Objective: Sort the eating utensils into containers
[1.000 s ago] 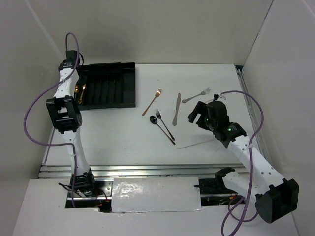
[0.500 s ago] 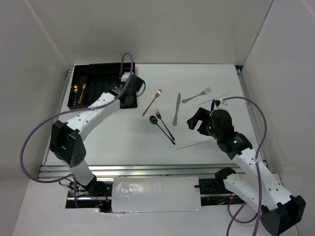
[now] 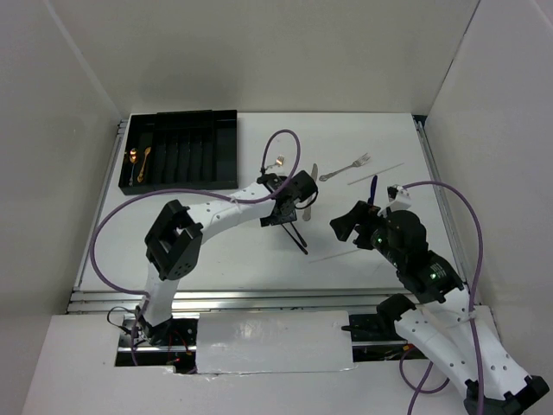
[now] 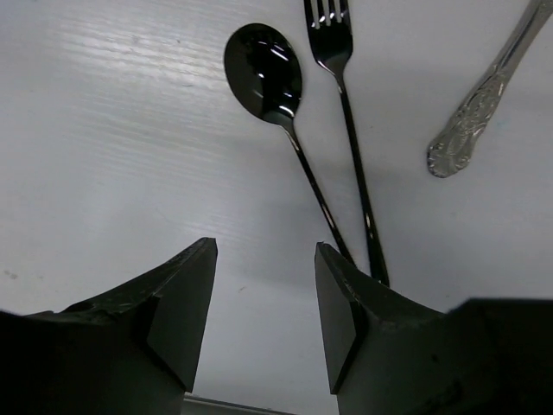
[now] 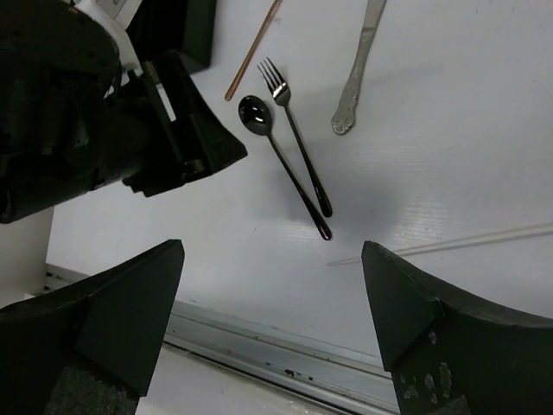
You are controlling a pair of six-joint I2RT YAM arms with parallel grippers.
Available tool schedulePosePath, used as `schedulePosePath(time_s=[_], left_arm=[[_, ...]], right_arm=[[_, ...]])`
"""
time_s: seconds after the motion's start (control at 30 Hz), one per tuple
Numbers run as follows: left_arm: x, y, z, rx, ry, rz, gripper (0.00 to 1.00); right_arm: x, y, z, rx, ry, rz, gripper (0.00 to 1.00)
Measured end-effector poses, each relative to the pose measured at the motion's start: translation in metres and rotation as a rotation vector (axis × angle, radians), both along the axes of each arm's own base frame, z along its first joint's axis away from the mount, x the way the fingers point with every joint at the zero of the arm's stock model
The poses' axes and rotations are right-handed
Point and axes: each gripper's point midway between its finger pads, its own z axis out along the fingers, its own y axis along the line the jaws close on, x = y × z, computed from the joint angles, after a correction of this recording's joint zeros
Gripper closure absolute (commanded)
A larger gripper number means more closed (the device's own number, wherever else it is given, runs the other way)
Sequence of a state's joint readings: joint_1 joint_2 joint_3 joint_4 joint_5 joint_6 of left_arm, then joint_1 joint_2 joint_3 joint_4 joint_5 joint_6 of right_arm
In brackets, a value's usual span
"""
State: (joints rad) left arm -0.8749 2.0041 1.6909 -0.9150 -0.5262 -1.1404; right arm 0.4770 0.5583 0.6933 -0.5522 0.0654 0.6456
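The tray (image 3: 194,156) lies at far left, with two copper pieces (image 3: 138,160) in its leftmost slots. The left arm (image 3: 173,242) rises from its base, folds, then stretches rightward over the table (image 3: 233,259), so the left gripper (image 3: 289,201) hangs above the middle. Its fingers (image 4: 186,294) stand apart, grasping nothing. Its wrist view shows what the top view mostly hides. The black spoon (image 4: 263,73) and black fork (image 4: 333,39) lie side by side on the table ahead of the fingers, with the knife (image 4: 475,112) handle beside them. Further right lie a silver fork (image 3: 346,169) and a pale stick (image 3: 376,173). The right arm (image 3: 432,277) leans inward, and the right gripper (image 3: 346,220) is spread wide and empty. Its camera takes in the left gripper, spoon, fork, knife and a second stick (image 5: 458,242).
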Motion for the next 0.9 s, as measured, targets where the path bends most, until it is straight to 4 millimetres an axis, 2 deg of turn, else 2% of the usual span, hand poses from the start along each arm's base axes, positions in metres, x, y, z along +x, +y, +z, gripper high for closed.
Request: schedulePosePath(time_s=[0.17, 0.27, 0.47, 0.6, 0.77, 0.8, 0.83, 0.9], left_arm=[[0.011, -0.021, -0.011, -0.059, -0.005, 0.056, 0.35], [0.015, -0.031, -0.027, -0.07, 0.004, 0.075, 0.35], [0.013, -0.031, -0.059, -0.051, 0.035, 0.123, 0.4], [0.01, -0.028, -0.067, -0.049, 0.042, 0.146, 0.48], [0.014, -0.031, -0.071, -0.044, 0.046, 0.162, 0.5], [0.015, -0.033, -0.071, -0.045, 0.045, 0.161, 0.53], [0.016, -0.034, -0.071, -0.046, 0.044, 0.162, 0.63], [0.016, -0.033, -0.071, -0.049, 0.045, 0.166, 0.69]], right_arm=[[-0.01, -0.005, 0.002, -0.003, -0.013, 0.006, 0.08], [-0.014, -0.006, 0.005, 0.0, -0.024, 0.011, 0.08], [-0.022, -0.004, -0.002, -0.009, 0.002, 0.042, 0.08], [-0.027, -0.003, -0.003, -0.002, -0.004, 0.056, 0.07], [-0.028, -0.003, -0.004, -0.002, -0.001, 0.062, 0.07], [-0.028, -0.003, -0.004, -0.003, 0.0, 0.062, 0.08], [-0.028, -0.002, -0.004, -0.002, 0.0, 0.063, 0.08], [-0.028, -0.002, -0.004, -0.002, 0.0, 0.065, 0.07]])
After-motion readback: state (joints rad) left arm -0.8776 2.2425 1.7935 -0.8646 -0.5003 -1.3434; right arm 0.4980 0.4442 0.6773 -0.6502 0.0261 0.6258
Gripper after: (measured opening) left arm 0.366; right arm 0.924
